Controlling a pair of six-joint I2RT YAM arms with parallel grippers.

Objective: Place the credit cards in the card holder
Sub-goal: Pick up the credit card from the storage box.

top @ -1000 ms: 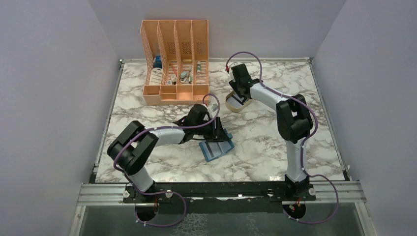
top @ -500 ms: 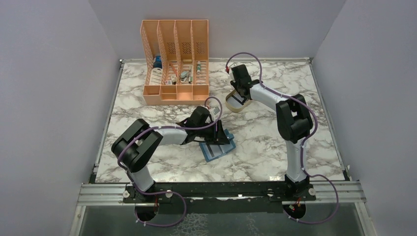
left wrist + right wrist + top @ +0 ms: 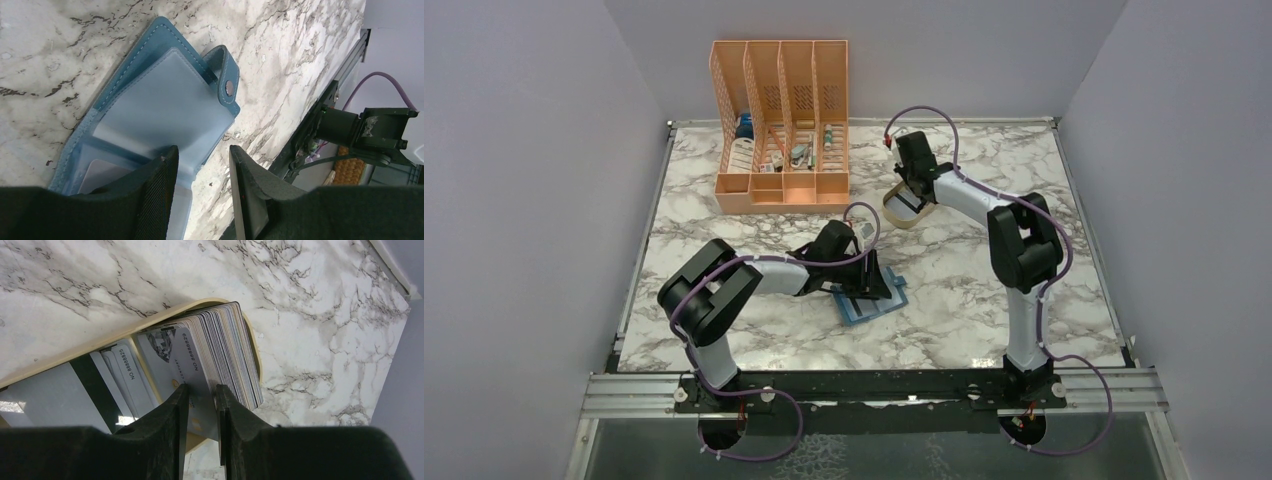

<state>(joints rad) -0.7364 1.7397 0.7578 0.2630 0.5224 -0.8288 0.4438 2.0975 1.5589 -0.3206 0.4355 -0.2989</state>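
Observation:
The teal-blue card holder [image 3: 882, 306] lies open on the marble near the middle. In the left wrist view it [image 3: 170, 100] shows pale blue-grey slots and a strap with a stud [image 3: 229, 88]. A pale card [image 3: 102, 175] sits in a lower slot. My left gripper [image 3: 864, 272] is open, with one finger on the holder's inner flap and the other over bare marble [image 3: 202, 162]. The credit cards [image 3: 227, 345] stand stacked in a beige tray [image 3: 150, 319]. My right gripper [image 3: 201, 392] is narrowly open, its fingertips straddling a grey card [image 3: 186, 360] at the stack's front.
The orange file rack [image 3: 781, 120] with small items stands at the back left. The beige tray [image 3: 892, 214] sits at the back, right of centre, under the right gripper [image 3: 911, 195]. More cards, one with a black stripe [image 3: 90, 385], lie flat in the tray.
My left gripper has moved down and slightly nearer, onto the open card holder, which shifted a little right. The right arm has barely moved.

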